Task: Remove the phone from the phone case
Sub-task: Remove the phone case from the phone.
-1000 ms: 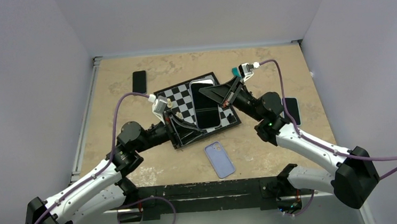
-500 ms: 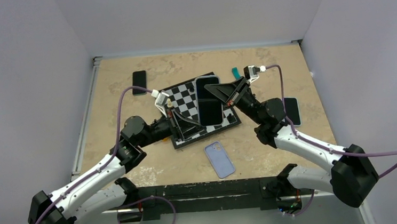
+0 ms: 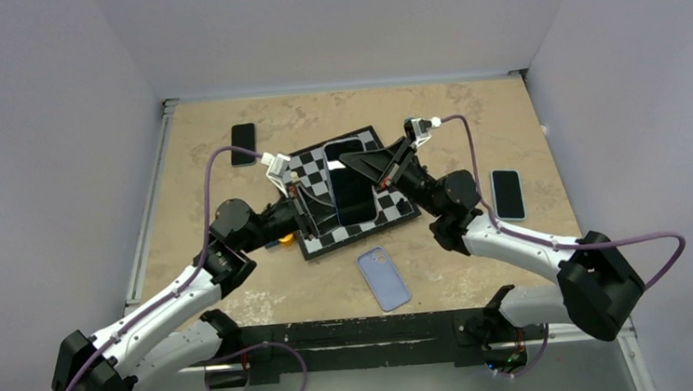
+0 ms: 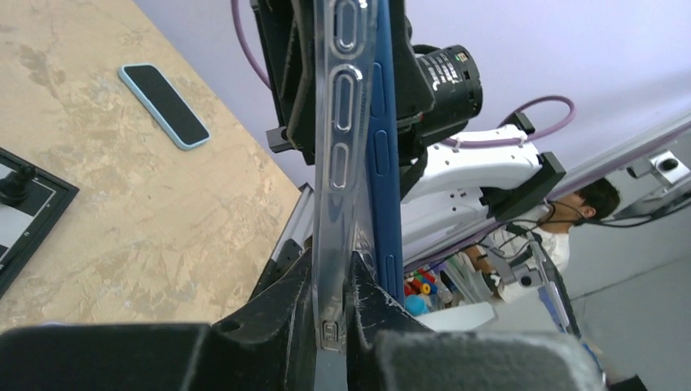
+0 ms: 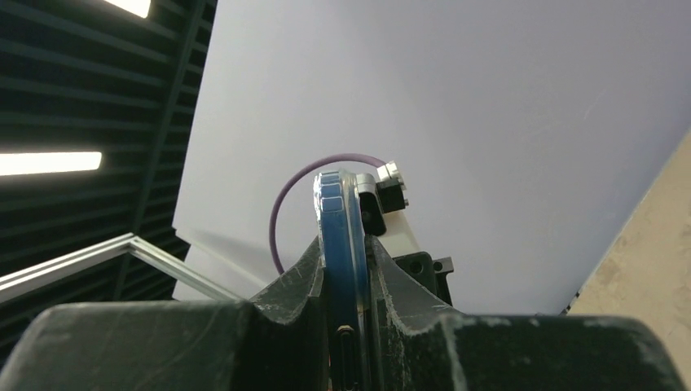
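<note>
The dark-screened phone with a blue frame (image 3: 349,186) hangs face-up in the air over the black-and-white chequered mat (image 3: 400,208), around the middle of the tan stone-patterned bench (image 3: 206,122), pinched from both sides. Against half a second ago it has slid towards the bench's left edge, and the right arm has stretched further in to follow it. In my left wrist view the clear plastic phone case (image 4: 336,163) sits beside the blue frame with a thin line showing between them. I read that as the rim starting to peel, not a release; the phone is not out yet. The left gripper (image 4: 332,273) is closed down to a narrow slot on the case's long edge alone. The right gripper (image 5: 344,244) is closed just as tight on the opposite edge; it has the blue frame, and I cannot tell whether the clear lip is caught in there too. For room, the far edge and both far corners are open except for a small black phone (image 3: 243,143) towards the far left corner. A pale-blue-rimmed phone (image 3: 507,194) lies near the right edge, and a lavender phone case (image 3: 384,278) lies just off the mat towards the near edge. Pulling the arms apart sideways looks safest to me.
</note>
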